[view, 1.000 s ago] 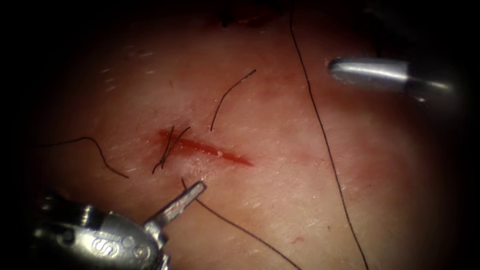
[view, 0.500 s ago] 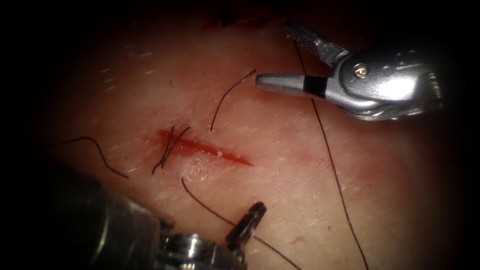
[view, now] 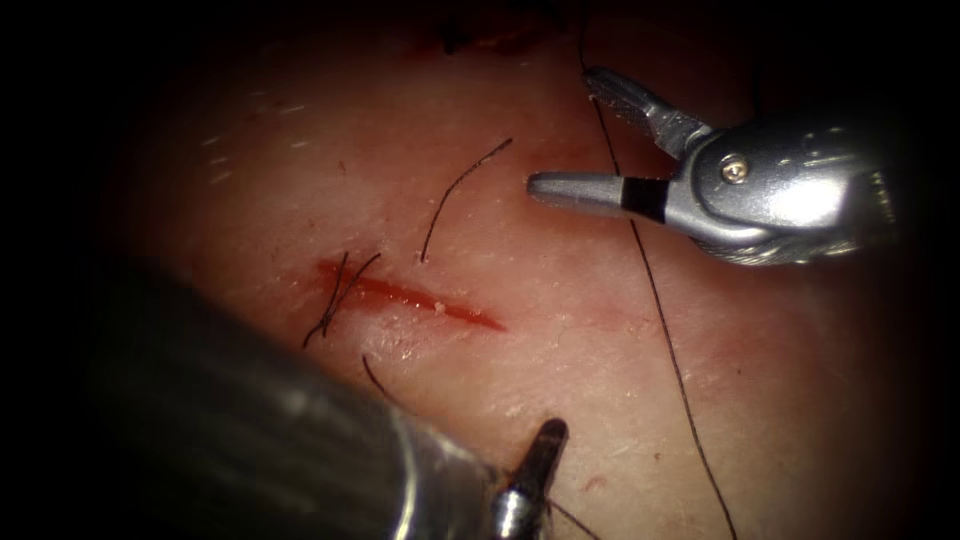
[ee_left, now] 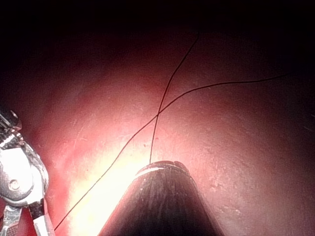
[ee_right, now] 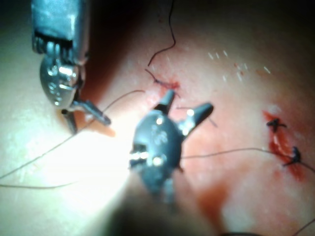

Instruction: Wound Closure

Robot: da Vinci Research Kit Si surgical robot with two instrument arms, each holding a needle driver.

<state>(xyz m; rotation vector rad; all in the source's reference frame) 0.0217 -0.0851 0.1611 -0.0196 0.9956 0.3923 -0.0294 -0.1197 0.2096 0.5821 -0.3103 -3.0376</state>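
Spread wide: that is how you have the right tool [view: 560,130] in the endoscope view, its two steel jaws parted and empty above the tissue [view: 250,180], to the right of the cut [view: 420,298]. The long thread [view: 665,340] runs top to bottom on that side and crosses behind the lower jaw without being pinched. Your left tool [view: 545,440] comes in low, below the cut, on a dark rounded shaft [view: 250,430], and shows one narrow tip edge-on. The cut is a short red slit with a dark stitch [view: 335,295] across its left end; a curled cut end [view: 460,190] lies above it.

In the left wrist view, two strands of the thread [ee_left: 158,114] cross over the glistening tissue beyond the shaft's rim [ee_left: 160,169].

From the right wrist view, your right tool [ee_right: 189,100] again stands parted, holding nothing, just beside the stitch [ee_right: 160,81]. Your left tool [ee_right: 88,125] also looks parted, with a strand passing close by but, as far as you can see, not gripped. Neither tool carries the needle. Two dark knots [ee_right: 285,140] sit in red fluid close together.

Expect the thread to be light, limp and slick: take it on a free length lifted off the surface, flat between the jaws. The tissue looks soft, moist and easily torn.
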